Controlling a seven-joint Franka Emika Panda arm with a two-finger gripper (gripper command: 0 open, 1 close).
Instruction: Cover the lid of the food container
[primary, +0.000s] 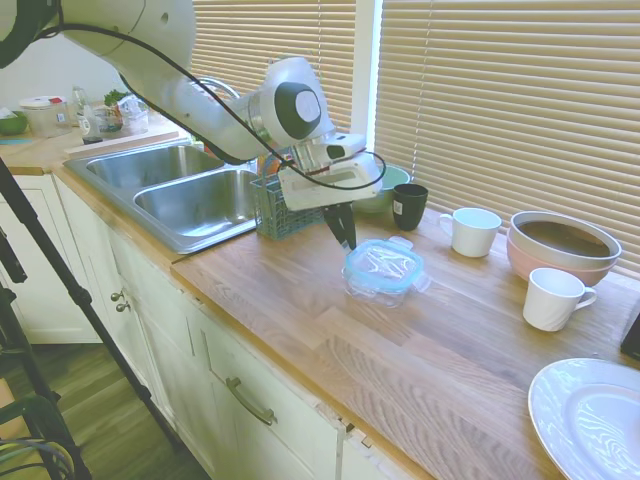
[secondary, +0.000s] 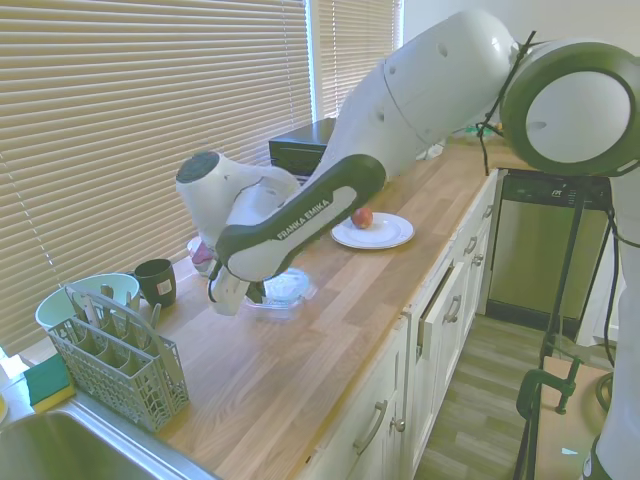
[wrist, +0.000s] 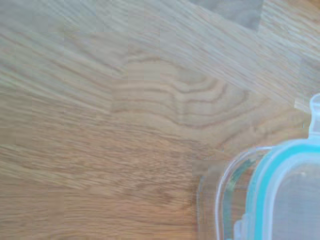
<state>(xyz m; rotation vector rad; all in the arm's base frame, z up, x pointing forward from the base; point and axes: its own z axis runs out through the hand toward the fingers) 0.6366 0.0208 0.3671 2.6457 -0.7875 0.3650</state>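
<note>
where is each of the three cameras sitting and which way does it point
First exterior view: raised off the counter's front edge, looking along the wooden counter toward the blinds; the arm enters from the left, gripper by the lid.
Second exterior view: the sink end, looking down the counter past the cutlery basket; the arm enters from the right and hides a small part of the food container.
Wrist view: looks straight down at wood grain and a corner of the lid; no fingers visible.
All three share the lidded container.
</note>
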